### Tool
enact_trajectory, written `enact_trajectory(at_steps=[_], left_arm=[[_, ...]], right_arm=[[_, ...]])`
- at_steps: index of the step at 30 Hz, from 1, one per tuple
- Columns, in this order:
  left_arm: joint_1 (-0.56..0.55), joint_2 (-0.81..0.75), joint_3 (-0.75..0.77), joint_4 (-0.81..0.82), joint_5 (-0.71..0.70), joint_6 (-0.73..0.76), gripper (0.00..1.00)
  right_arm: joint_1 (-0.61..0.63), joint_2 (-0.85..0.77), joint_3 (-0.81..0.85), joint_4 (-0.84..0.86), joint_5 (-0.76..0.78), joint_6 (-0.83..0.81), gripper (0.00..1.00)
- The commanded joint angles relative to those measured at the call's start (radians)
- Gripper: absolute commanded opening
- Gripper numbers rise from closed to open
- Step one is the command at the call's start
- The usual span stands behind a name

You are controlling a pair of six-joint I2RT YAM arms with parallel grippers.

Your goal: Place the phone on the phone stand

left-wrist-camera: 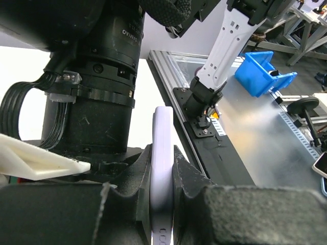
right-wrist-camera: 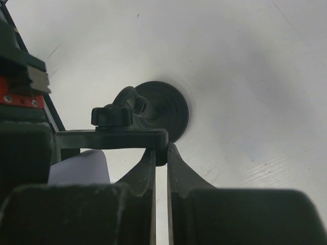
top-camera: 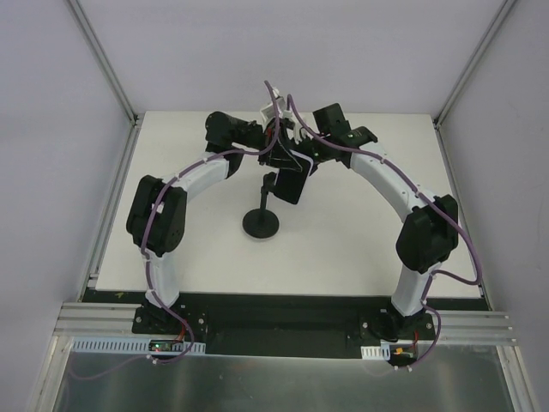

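The phone (top-camera: 292,185) hangs tilted above the table, just right of the phone stand's post (top-camera: 267,196). Its pale edge (left-wrist-camera: 162,148) runs upright between my left gripper's (left-wrist-camera: 162,171) jaws, which are shut on it. The phone stand (top-camera: 260,225) rests on its round disc base (right-wrist-camera: 166,109) mid-table. Its cradle bracket (right-wrist-camera: 112,137) lies across the right wrist view, and my right gripper (right-wrist-camera: 162,150) is shut with the bracket's end pinched between the tips. A pale corner of the phone (right-wrist-camera: 80,167) shows below the bracket. Both grippers meet above the stand (top-camera: 287,159).
The white table (top-camera: 360,240) is bounded by grey enclosure walls and metal rails. The right arm's base (left-wrist-camera: 203,99) stands on the black strip along the table's near edge, and a blue bin lies beyond it on a metal sheet (left-wrist-camera: 255,132).
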Motion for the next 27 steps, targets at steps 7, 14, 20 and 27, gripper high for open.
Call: enact_trajectory(at_steps=[7, 14, 20, 27], left_arm=[[0.085, -0.219, -0.272, -0.152, -0.135, 0.617, 0.00], [0.089, -0.263, -0.318, -0.186, -0.162, 0.716, 0.00], [0.104, -0.306, -0.365, -0.234, -0.192, 0.762, 0.00], [0.118, -0.418, -0.382, -0.635, -0.333, 1.050, 0.00]], right_arm=[[0.011, -0.030, 0.077, 0.038, -0.078, 0.026, 0.01], [0.008, -0.029, 0.076, 0.038, -0.081, 0.026, 0.01], [0.007, -0.044, 0.042, 0.076, -0.059, 0.044, 0.01], [0.002, -0.081, -0.019, 0.139, 0.005, 0.092, 0.00]])
